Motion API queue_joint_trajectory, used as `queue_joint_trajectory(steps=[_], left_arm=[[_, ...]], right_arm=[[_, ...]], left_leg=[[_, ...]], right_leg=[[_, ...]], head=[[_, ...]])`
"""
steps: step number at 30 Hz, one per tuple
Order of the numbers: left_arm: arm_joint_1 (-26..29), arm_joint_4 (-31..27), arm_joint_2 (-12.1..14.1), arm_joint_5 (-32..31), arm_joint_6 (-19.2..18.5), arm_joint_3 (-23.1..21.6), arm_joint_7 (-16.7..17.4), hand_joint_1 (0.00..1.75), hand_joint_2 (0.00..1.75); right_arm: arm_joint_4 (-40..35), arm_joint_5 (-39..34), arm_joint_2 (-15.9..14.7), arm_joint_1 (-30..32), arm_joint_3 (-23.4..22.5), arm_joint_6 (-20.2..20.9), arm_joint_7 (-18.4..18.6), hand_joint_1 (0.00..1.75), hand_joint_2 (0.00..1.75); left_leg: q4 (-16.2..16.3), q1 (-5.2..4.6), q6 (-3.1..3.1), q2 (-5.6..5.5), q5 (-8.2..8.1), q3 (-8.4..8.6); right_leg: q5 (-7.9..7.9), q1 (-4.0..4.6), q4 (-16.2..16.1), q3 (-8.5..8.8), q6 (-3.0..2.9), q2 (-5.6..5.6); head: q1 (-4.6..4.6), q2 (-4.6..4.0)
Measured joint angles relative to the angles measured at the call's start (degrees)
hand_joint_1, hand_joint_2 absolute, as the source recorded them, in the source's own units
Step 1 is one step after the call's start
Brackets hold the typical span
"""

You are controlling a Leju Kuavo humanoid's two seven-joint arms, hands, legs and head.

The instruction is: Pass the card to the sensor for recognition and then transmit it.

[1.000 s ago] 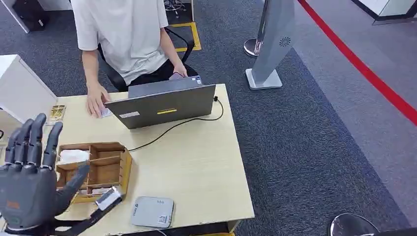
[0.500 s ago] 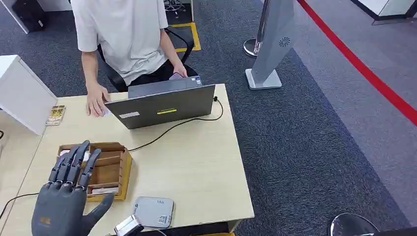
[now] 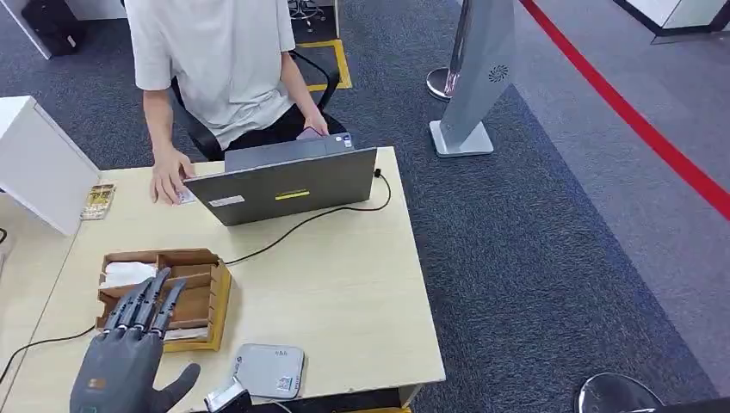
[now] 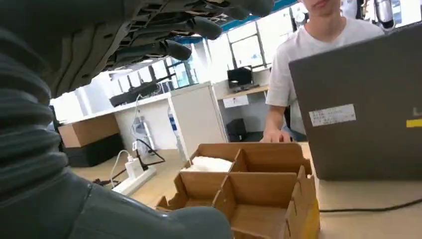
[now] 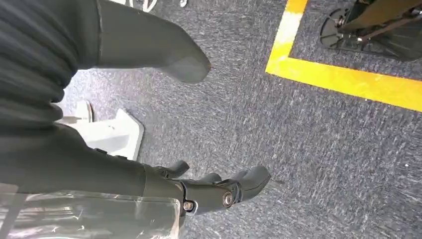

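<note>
From high up we look down on the desk (image 3: pixel 344 284); our left wrist view sits low, sharing the wooden organizer (image 3: pixel 194 292) and laptop (image 3: pixel 284 185); our right faces carpet (image 5: pixel 318 149).

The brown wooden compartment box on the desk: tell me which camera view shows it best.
The head view shows the brown wooden compartment box best: from above, its whole outline is seen, with the left hand over its near edge. The left wrist view shows it close and low, cropped at the frame's edge. The right wrist view looks at the carpet.

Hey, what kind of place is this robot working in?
Probably an office reception or check-in desk: a person sits behind a laptop on a wooden desk, with grey carpet and more workstations in the left wrist view.
</note>
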Motion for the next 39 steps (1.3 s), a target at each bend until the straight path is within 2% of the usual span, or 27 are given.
queue_joint_trajectory(steps=[12,19,23,28,35,39], left_arm=[[0.75,0.0,0.15,-1.07,-1.99,0.35,1.84,0.0,1.75],[1.1,0.0,-0.74,-3.48,-3.02,3.0,2.67,0.0,1.75],[1.66,0.11,-2.23,-4.83,-3.41,5.63,2.45,0.0,1.75],[2.25,0.61,-4.55,-6.19,-3.39,9.42,0.54,0.0,1.75],[2.62,1.05,-6.01,-6.84,-3.12,11.24,0.13,0.0,1.75],[2.52,1.84,-7.8,-9.29,-1.88,12.92,-0.94,0.0,1.75]], right_arm=[[-0.48,-0.26,0.0,0.02,0.0,0.39,0.35,0.0,1.75],[-0.5,-0.28,0.0,0.03,0.0,0.74,0.42,0.0,1.75],[-0.5,-0.2,0.0,0.02,0.11,0.66,0.39,0.0,1.75],[-0.5,0.18,0.0,0.01,0.28,0.37,0.33,0.0,1.75],[-0.5,0.2,0.0,0.0,0.42,0.15,0.33,0.0,1.75],[-0.5,0.33,0.0,-0.01,0.52,0.09,0.31,0.0,1.75]], left_leg=[[0.0,0.0,0.0,0.0,0.0,-0.01],[0.0,0.0,0.0,0.0,0.0,-0.01],[0.0,0.0,0.0,0.0,0.0,-0.01],[0.0,0.0,0.0,0.0,0.0,-0.01],[0.0,0.0,0.0,-0.01,0.0,-0.01],[0.0,0.0,0.0,0.0,0.0,0.0]], right_leg=[[0.0,0.0,0.0,0.0,0.0,0.0],[0.0,0.0,0.0,0.01,0.0,0.0],[0.0,0.0,0.0,0.0,0.0,0.0],[0.0,0.0,0.0,0.0,0.0,-0.01],[0.0,0.0,0.0,0.0,0.0,-0.01],[0.0,0.0,0.0,0.0,0.0,-0.01]], head=[[0.0,0.0],[0.02,0.0],[0.02,0.0],[0.02,0.0],[0.0,0.0],[0.0,0.0]])
